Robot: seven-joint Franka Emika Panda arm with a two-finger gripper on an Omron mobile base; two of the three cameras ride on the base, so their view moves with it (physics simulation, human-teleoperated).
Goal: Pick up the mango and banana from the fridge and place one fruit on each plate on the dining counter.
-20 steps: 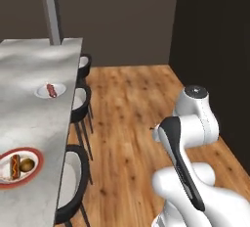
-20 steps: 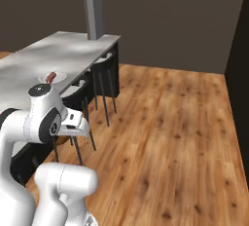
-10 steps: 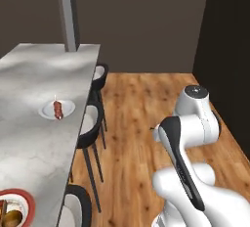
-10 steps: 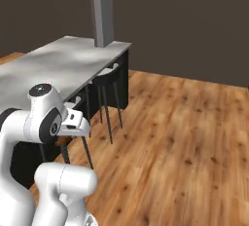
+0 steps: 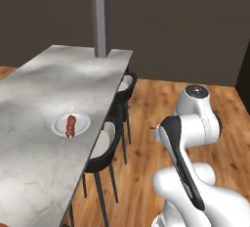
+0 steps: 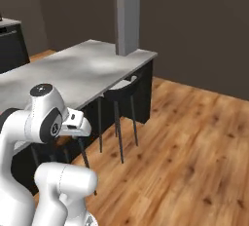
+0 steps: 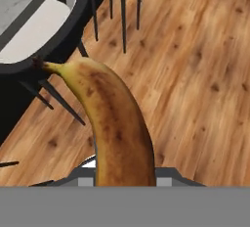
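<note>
Fingers are clamped on the banana, which juts straight out ahead of them over the wood floor, a stool beyond its tip. I judge I'm mid-carry toward the counter. Next I need the small white plate, which already holds a sausage.

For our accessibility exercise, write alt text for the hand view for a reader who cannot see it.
A brown-speckled banana, held in the gripper, rises from the bottom of the view. Behind it lie a wooden floor and a black chair with a pale seat.
</note>
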